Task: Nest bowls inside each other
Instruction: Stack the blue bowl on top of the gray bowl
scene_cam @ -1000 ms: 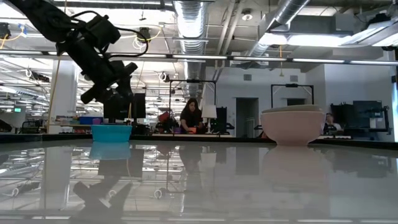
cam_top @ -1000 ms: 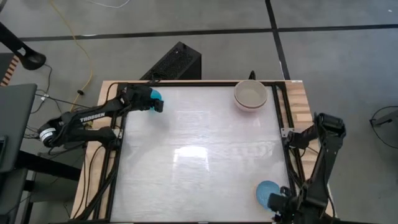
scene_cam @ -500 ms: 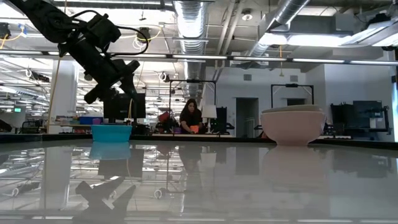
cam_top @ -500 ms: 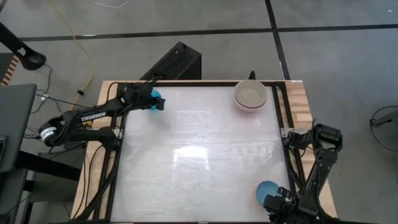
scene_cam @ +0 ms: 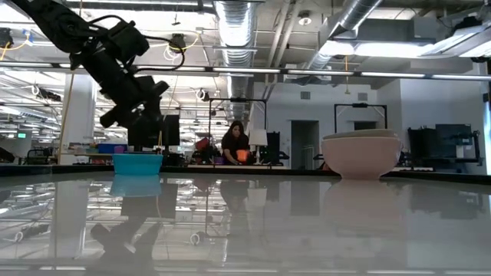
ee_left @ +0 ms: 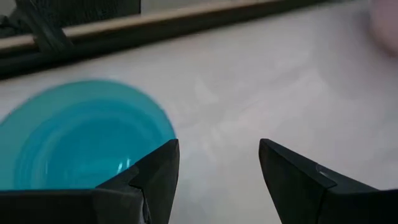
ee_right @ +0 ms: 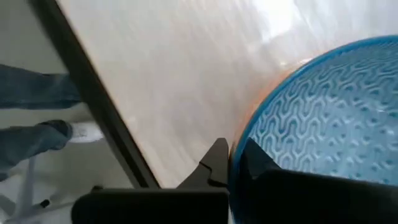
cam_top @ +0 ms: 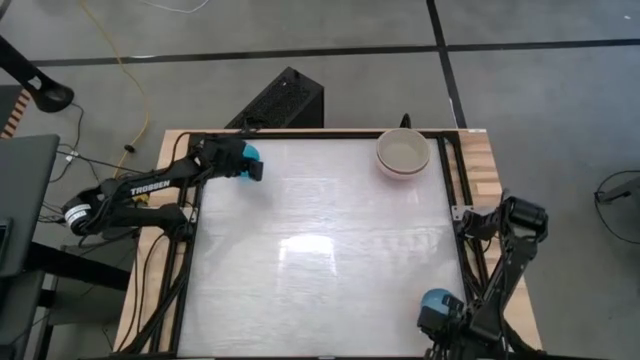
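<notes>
A light blue bowl (cam_top: 435, 299) with a wavy pattern inside sits near the table's near right corner, and my right gripper (ee_right: 234, 163) is shut on its rim. A small teal bowl (cam_top: 250, 153) stands upright at the far left. My left gripper (ee_left: 217, 168) hovers open just above and beside it (ee_left: 81, 134), touching nothing. A stack of nested bowls (cam_top: 403, 153), pink outside (scene_cam: 360, 157) with a paler one within, stands at the far right. My right gripper pinches the light blue bowl's rim (ee_right: 249, 134) at the bowl's near side, one finger inside the bowl and one outside. The fingers come from above, pointing steeply down. The bowl is upright; whether its base is still on the table I cannot tell.
Black frame rails (cam_top: 460, 200) run along the table's left and right sides. The middle of the white tabletop (cam_top: 320, 250) holds nothing. A person's legs (ee_right: 34, 112) show beyond the table's edge next to my right gripper; other people sit far off in the room (scene_cam: 235, 144).
My right gripper has sunk and edged toward the light blue bowl, coming down over its near rim so that it now covers part of the bowl from above. The bowl has stayed about where it was.
</notes>
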{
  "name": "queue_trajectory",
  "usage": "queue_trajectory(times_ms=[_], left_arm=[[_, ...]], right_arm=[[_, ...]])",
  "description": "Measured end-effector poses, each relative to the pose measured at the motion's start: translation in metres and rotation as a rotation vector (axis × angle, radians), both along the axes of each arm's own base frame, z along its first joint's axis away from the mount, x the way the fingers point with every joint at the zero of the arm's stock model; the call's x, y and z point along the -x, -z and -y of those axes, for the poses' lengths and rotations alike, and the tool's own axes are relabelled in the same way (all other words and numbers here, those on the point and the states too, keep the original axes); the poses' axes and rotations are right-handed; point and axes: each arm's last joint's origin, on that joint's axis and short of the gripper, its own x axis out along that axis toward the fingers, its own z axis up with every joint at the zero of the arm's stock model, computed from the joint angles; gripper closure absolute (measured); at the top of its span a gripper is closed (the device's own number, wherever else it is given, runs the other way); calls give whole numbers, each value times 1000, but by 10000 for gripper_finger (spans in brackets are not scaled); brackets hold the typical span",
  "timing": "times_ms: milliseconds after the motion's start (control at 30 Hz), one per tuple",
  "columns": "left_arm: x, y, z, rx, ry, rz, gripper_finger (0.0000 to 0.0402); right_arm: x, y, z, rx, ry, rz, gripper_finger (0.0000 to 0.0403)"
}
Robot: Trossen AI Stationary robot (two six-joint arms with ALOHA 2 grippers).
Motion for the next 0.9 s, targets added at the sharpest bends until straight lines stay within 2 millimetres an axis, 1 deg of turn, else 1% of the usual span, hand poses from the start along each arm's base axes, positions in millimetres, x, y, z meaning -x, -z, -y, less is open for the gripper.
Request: queue_trajectory(times_ms=[67, 167, 400, 500, 600, 733, 833, 900], left_arm=[[2, 4, 2, 21, 31, -49, 192], [5, 8, 5, 47, 53, -112, 192], [8, 10, 3, 61, 36, -129, 192], [8, 9, 2, 51, 29, -112, 192], [7, 7, 1, 41, 29, -101, 192], [7, 7, 1, 37, 30, -96, 192], [7, 7, 1, 39, 31, -97, 192], [7, 7, 1, 40, 31, -97, 192]], right_arm=[[-6, -9, 6, 10, -1, 53, 401], [-14, -24, 22, 58, 21, 128, 402], [-28, -67, 76, 200, 63, 253, 402], [-33, -82, 106, 266, 97, 290, 403], [-37, -87, 141, 315, 162, 327, 403], [-37, -96, 194, 395, 244, 352, 403], [-35, -100, 233, 454, 271, 359, 403], [-34, -107, 257, 487, 294, 396, 403]])
